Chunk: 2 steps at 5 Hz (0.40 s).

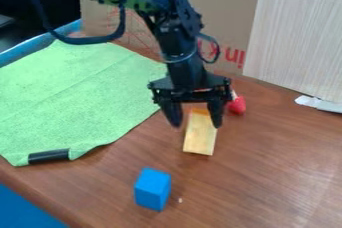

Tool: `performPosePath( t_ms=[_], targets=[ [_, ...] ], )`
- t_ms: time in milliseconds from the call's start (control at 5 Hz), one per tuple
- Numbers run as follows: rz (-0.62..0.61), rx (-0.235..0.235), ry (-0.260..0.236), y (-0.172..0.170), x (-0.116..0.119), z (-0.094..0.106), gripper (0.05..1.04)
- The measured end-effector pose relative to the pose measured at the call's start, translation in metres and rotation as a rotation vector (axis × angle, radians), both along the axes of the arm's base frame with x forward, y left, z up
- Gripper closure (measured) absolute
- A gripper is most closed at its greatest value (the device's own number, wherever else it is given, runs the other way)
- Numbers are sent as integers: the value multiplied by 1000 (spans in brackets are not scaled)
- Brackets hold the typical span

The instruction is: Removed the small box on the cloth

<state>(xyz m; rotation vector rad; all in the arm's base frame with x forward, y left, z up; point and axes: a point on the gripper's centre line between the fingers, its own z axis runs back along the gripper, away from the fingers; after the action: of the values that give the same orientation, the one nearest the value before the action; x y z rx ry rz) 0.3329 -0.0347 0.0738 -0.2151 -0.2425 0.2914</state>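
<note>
Well behind yellow block (200,134), red lettering (235,56).

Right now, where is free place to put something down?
The widest bare patch is tabletop, at image right of the yellow block and blue cube, before the pale board. The green cloth's middle is bare too. Crowded: around the yellow block, with end effector and red object close.
</note>
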Motion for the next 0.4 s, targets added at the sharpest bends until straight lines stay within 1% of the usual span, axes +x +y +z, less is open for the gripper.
performPosePath(
  t_ms=[200,400],
  targets=[
    [19,-21,-7,7,0,7,83],
    [-11,-34,-21,13,-4,30,83]
  ],
)
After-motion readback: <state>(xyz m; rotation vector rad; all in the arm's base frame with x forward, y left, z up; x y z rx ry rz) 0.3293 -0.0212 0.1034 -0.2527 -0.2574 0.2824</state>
